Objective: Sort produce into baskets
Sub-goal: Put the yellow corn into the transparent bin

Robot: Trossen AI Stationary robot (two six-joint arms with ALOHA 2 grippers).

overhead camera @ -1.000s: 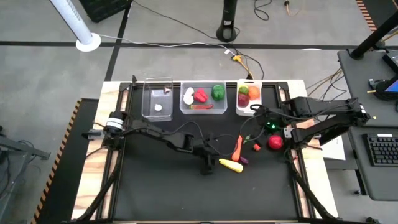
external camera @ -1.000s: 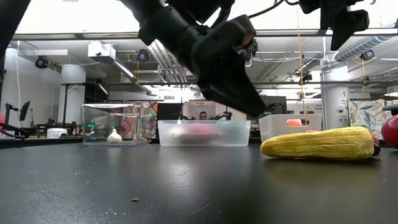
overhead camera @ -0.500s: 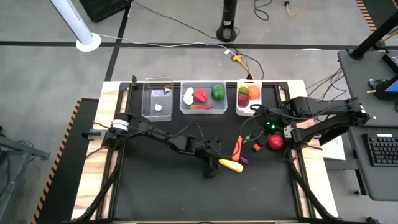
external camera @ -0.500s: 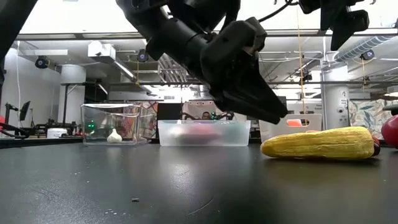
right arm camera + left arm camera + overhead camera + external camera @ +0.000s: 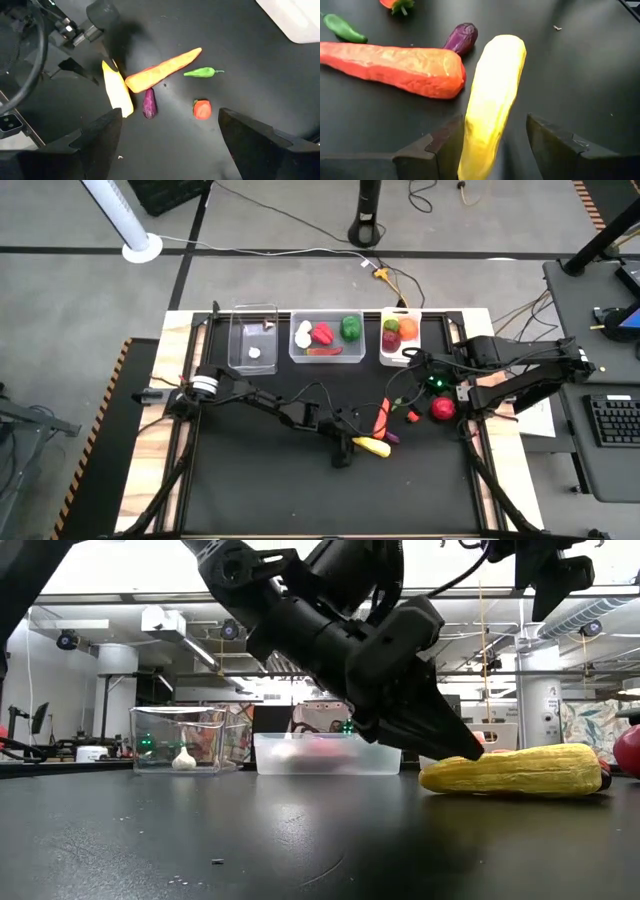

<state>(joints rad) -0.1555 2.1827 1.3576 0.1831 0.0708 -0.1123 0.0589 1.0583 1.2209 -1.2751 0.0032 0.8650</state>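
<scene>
Where left fingers (image 5: 492,150) straddle: yellow squash (image 5: 492,95).

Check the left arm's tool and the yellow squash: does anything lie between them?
Nothing visible does. The left tool is open, and the near end of the yellow squash already lies between its fingers. The orange carrot and the purple piece lie off to one side of the squash.

Left gripper (image 5: 455,740) tips reach the yellow squash (image 5: 512,771) end.
</scene>
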